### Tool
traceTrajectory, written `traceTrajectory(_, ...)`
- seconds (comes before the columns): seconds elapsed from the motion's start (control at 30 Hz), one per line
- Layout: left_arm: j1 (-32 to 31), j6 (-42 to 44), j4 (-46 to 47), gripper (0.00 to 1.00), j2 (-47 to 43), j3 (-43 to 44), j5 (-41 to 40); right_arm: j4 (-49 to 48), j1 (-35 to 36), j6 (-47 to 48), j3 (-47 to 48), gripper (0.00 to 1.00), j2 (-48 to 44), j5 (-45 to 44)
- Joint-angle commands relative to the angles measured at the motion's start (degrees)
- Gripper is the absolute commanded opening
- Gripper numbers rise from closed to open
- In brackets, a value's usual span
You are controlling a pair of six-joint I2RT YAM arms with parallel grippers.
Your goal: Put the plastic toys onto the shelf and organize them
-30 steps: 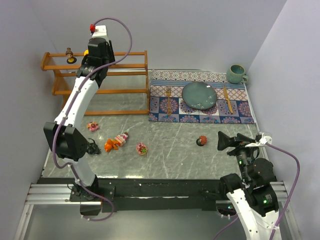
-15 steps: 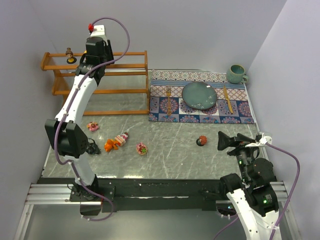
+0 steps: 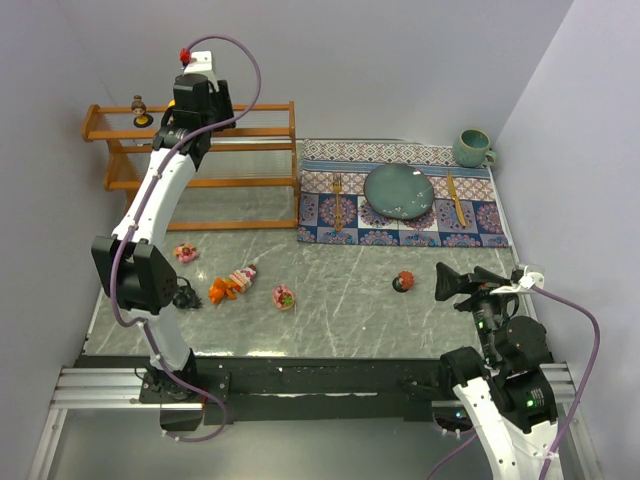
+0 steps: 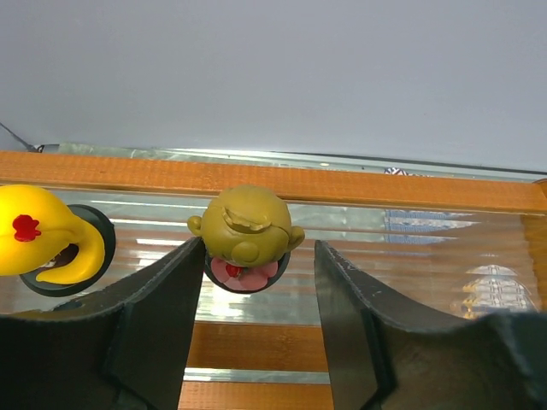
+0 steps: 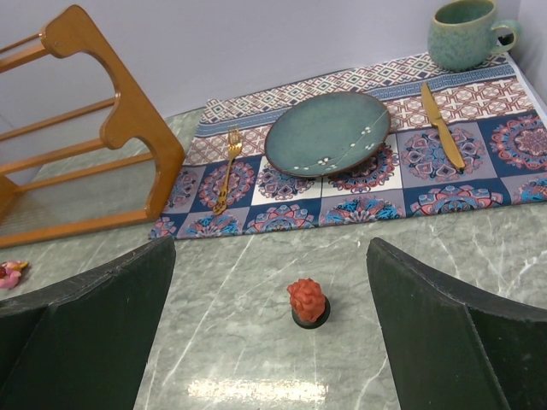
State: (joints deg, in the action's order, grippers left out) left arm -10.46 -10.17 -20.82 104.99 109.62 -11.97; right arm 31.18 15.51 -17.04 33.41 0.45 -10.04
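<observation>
Presently the left end effector (image 4: 256, 248) is at the upper tier of the wooden shelf (image 4: 359, 186). Its fingers are parted on either side of an olive-yellow figurine (image 4: 246, 232), which stands upright on its dark round base. A gap shows at the right finger. The left finger is at the figurine's ear, possibly touching it. A yellow figurine (image 4: 38, 235) stands just beside it on the left.

Recommended release procedure:
1. Widen the fingers until both sides are visibly clear of the head.
2. Withdraw straight back along the finger axis. Avoid any sideways sweep, because the left finger sits between the two figurines.
3. Lift only once the fingertips are past the base.

The right end effector (image 5: 272, 256) is wide open and empty above the desk (image 3: 340, 300). A red figurine (image 5: 308, 301) stands ahead of it. Further toys, including a pink round one (image 3: 284, 296), lie on the desk.
</observation>
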Motion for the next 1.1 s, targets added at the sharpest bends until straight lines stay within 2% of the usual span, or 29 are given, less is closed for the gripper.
traceTrajectory(0.0,0.09,-0.37,1.04,0.62,-2.07,0.77,0.19,-1.03,0.14,0.25,-0.01,1.00,-9.76,-0.68)
traceTrajectory(0.3,-0.26,-2.92,1.21,0.85,-8.04,-1.25,1.50,-1.21,0.05,0.25,-0.01,1.00,-10.20,-0.77)
traceTrajectory(0.53,-5.00,-5.38,5.52,0.93,-17.00,-11.16,4.06,-1.38,0.05,0.34,-0.01,1.00,-10.55,-0.77)
traceTrajectory(0.7,-14.31,-4.59,13.23,0.99,-24.29,-23.36,5.01,-1.38,0.05,0.16,-0.01,1.00,-11.43,-1.12)
traceTrajectory(0.83,-21.69,-4.68,19.92,0.99,-28.17,-32.62,7.66,-1.21,0.05,0.07,0.08,1.00,-11.79,-1.29)
traceTrajectory(1.07,-36.54,-0.12,31.08,0.97,-26.42,-45.19,8.36,-1.47,0.05,0.16,0.08,1.00,-13.01,-1.56)
